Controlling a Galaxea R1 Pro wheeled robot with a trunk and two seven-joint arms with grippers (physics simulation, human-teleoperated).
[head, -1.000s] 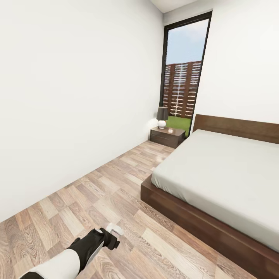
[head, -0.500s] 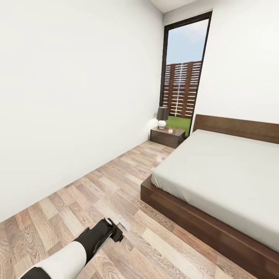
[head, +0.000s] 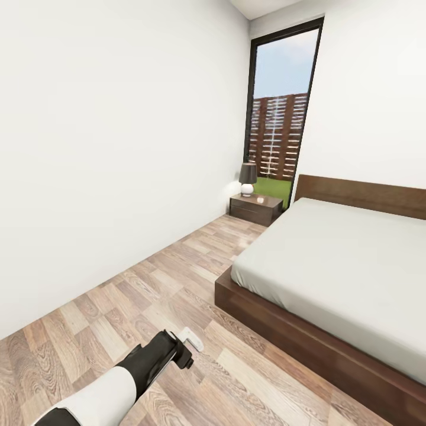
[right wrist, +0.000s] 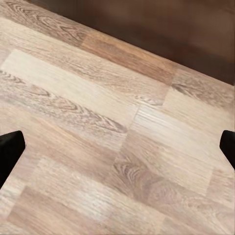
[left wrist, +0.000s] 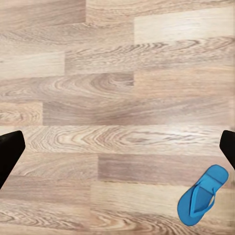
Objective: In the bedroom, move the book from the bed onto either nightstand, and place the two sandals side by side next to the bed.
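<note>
- My left gripper (left wrist: 117,147) hangs wide open over the floor (left wrist: 117,73) and holds nothing.
- One sandal (left wrist: 202,194) lies flat on the floor, off to one side of this gripper, not between the fingers; its long axis runs slanted to the planks.
- My right gripper (right wrist: 117,144) is also wide open and empty, near the bed (head: 331,266).
- I judge the left arm is nearer to the sandal.

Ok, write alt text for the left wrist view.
A single bright blue sandal lies flat on the wood-plank floor, seen from above. The dark fingertips of the left gripper sit wide apart at opposite edges of the picture, with nothing between them.
</note>
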